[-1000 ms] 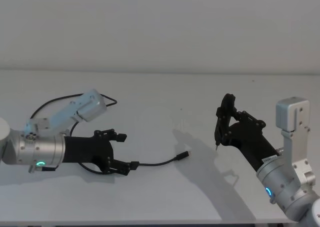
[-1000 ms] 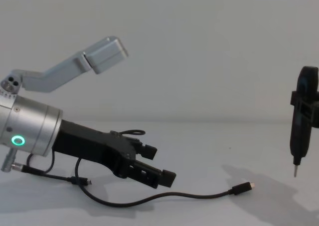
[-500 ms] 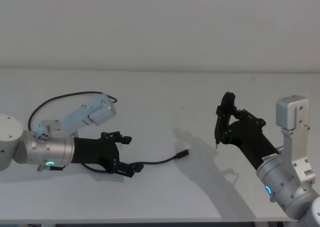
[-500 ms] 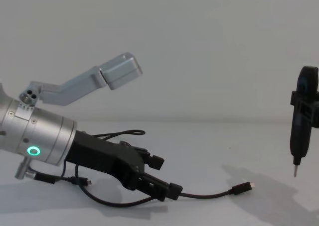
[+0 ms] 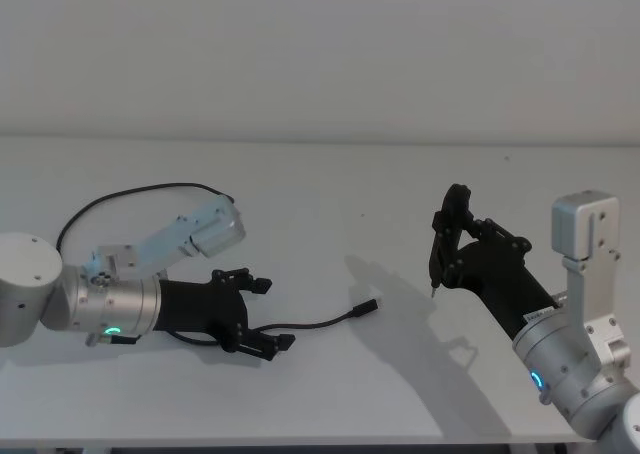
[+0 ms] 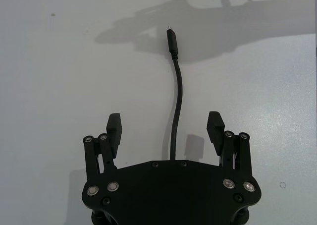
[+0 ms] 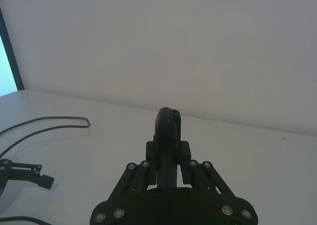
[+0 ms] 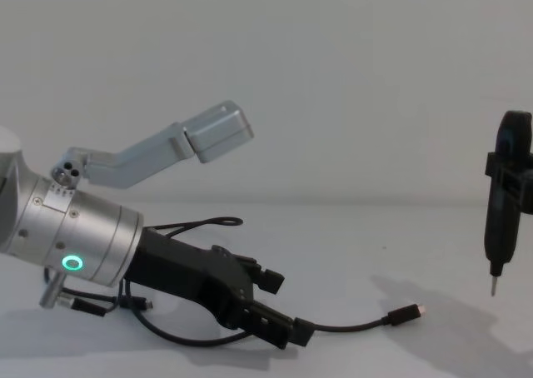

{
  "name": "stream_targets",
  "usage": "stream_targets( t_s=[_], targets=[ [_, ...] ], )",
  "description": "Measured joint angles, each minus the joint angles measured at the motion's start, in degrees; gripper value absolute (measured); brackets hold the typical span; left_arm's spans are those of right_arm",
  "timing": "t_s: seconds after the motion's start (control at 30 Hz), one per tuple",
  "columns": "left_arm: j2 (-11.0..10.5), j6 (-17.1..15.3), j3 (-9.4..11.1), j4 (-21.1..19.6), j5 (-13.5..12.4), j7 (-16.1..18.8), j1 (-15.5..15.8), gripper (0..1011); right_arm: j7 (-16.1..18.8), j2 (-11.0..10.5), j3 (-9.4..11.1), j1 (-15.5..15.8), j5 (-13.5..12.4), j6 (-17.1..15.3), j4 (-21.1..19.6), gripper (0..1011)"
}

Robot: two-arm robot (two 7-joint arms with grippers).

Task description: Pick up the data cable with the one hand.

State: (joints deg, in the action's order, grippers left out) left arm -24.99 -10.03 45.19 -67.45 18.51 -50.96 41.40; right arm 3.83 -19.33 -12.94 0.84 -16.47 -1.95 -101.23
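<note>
Low over the table [image 5: 330, 189], the left gripper [image 5: 272, 314] straddles the cable [image 5: 320, 324] with jaws open — the right gripper [image 5: 450, 236], well apart, clamps a dark pointed tool [image 5: 437, 266].

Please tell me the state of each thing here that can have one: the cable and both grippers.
data cable: lying flat on the table, not lifted.
left gripper: open, low over the table, straddling the data cable.
right gripper: shut on a dark pointed tool, raised, apart from the data cable.
</note>
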Motion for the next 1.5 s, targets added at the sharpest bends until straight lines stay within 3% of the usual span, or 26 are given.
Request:
stream_targets(
  t_s=[1.5],
  targets=[
    [0.4, -1.1, 2.3, 0.5, 0.3, 0.8, 0.6, 981, 0.0, 0.0, 0.0, 0.0, 0.0, 0.0, 0.0, 275]
  ],
)
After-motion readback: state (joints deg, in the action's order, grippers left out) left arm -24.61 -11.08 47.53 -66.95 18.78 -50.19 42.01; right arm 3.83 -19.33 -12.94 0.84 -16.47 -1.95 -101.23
